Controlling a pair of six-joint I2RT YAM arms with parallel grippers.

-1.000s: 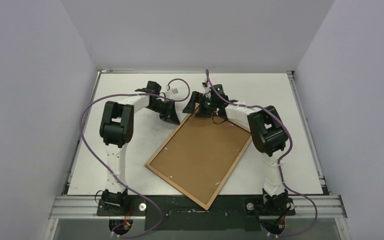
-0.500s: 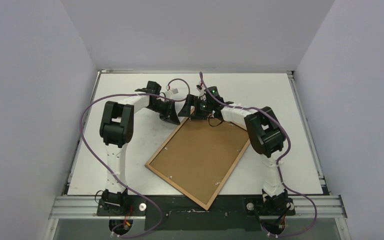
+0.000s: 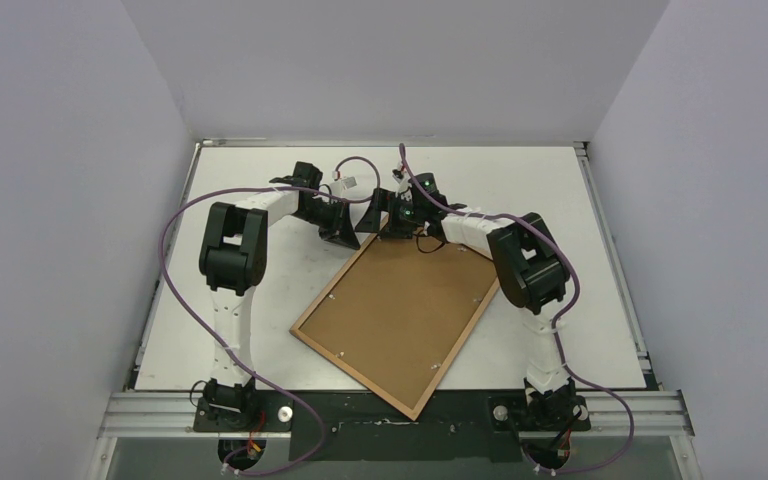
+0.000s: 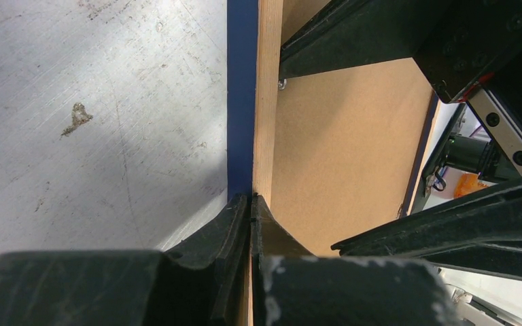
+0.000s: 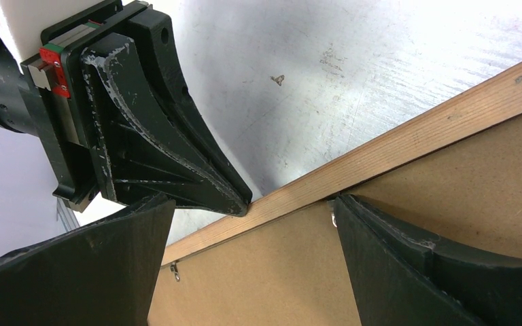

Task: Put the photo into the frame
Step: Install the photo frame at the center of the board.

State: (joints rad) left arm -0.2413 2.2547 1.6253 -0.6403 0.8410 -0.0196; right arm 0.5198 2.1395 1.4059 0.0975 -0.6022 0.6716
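Right gripper (image 5: pixel 255 224) has slid left to the frame's (image 3: pixel 400 310) far corner, spread wide over its rim; left gripper (image 4: pixel 251 204) is shut at that rim. Photo out of sight, perhaps already inside

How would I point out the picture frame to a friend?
On the white table lies one big rectangle, askew, a corner jutting over the near edge. The frame is its thin pale wooden rim, around the flat brown backing board.

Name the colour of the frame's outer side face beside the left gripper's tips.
The frame is dark blue there; the left wrist view shows it best.
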